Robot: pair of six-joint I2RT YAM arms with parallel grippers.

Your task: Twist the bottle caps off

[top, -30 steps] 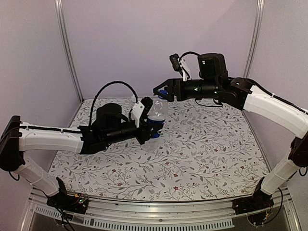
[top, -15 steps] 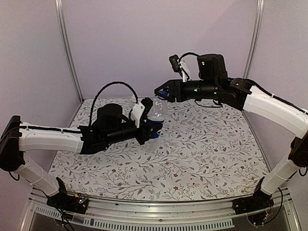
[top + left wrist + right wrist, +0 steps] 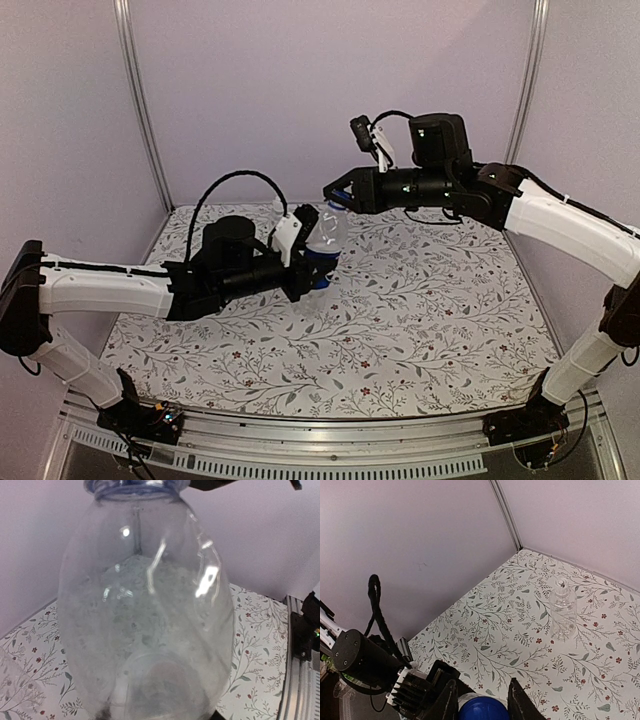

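Observation:
The Pepsi bottle (image 3: 325, 235) is held upright above the table, my left gripper (image 3: 316, 262) shut on its labelled lower body. In the left wrist view its clear upper body (image 3: 145, 605) fills the frame and hides the fingers. My right gripper (image 3: 336, 194) reaches in from the right at the bottle's top. In the right wrist view its black fingers (image 3: 447, 703) press on both sides of the blue bottle cap (image 3: 483, 709). The plain bottle (image 3: 563, 609) stands upright on the table near the back wall, with a small pale cap (image 3: 561, 583) on it.
The floral tablecloth (image 3: 420, 320) covers the table. Purple walls and metal corner posts (image 3: 140, 110) close in the back and sides. A metal rail (image 3: 330, 440) runs along the near edge by both arm bases. The left arm's black cable (image 3: 215, 190) loops above it.
The right gripper's fingers have closed in from wide apart onto the blue cap. The left arm and the Pepsi bottle have hardly moved.

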